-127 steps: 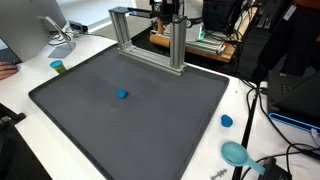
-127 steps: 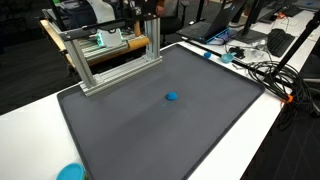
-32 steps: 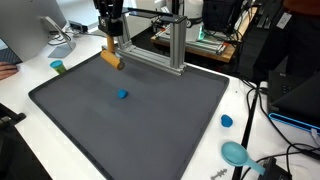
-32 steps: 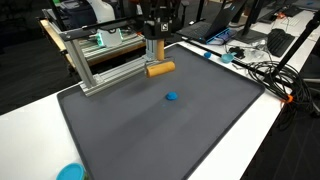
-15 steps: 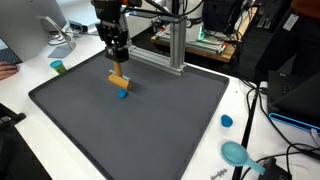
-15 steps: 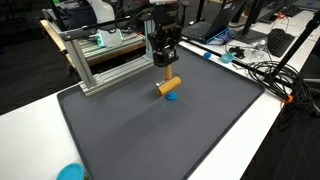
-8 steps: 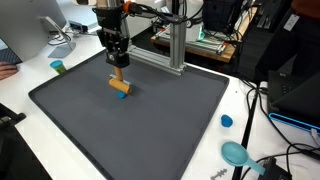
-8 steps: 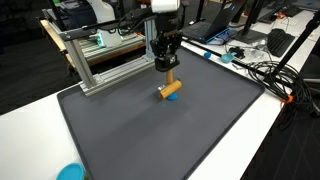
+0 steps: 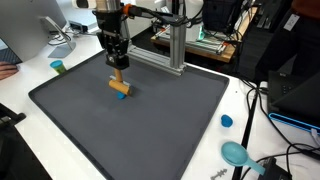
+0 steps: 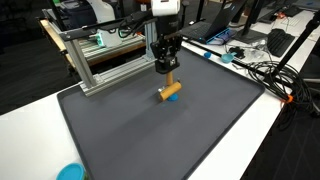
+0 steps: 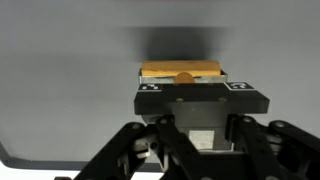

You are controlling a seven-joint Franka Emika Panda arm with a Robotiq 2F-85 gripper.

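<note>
My claw [image 9: 117, 70] is clamped on the handle of a short orange-tan wooden cylinder [image 9: 119, 87]. The cylinder lies crosswise below my fingers, and in the wrist view [image 11: 180, 72] the handle meets it about its middle, which I judge keeps it balanced rather than drooping at one end. I hold it low over the dark grey mat [image 9: 160, 125], right above a small blue piece [image 9: 123, 95] that peeks out beneath it. I cannot tell whether the two touch.

A silver aluminium frame [image 9: 150, 40] stands along the mat's far edge. Off the mat, on the white table [image 9: 240, 100], are a small green cup [image 9: 58, 67], a small blue cap [image 9: 226, 121] and a teal round scoop [image 9: 236, 152]. What they contain is too small to tell.
</note>
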